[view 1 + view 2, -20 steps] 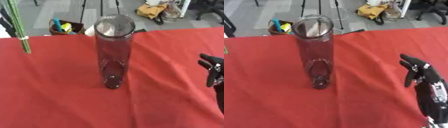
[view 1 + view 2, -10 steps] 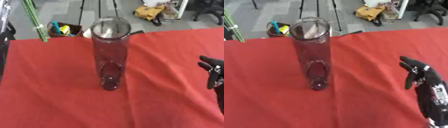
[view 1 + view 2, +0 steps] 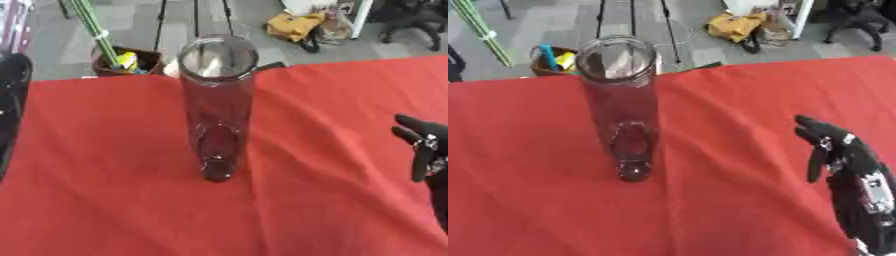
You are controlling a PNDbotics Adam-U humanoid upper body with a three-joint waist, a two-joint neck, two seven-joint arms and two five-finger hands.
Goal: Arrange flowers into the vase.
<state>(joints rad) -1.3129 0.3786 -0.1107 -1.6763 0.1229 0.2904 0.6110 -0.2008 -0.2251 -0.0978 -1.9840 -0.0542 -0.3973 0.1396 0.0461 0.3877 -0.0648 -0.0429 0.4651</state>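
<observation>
The tall clear glass cylinder vase [image 3: 216, 105] stands upright near the middle of the red tablecloth [image 3: 332, 200], its mouth empty. The bundle of thin green flower stems [image 3: 94, 31] hangs above the far left table edge, well apart from the vase. The left hand's fingers cannot be told; only a dark arm [image 3: 10, 100] shows at the left edge. The right hand [image 3: 833, 150] rests idle at right, fingers relaxed and apart.

Risk: stems striking the rim off-centre could tip the narrow vase.

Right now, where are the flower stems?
The green stems are at the upper left in both eye views, raised above the red table's far-left edge, left of the vase.
</observation>
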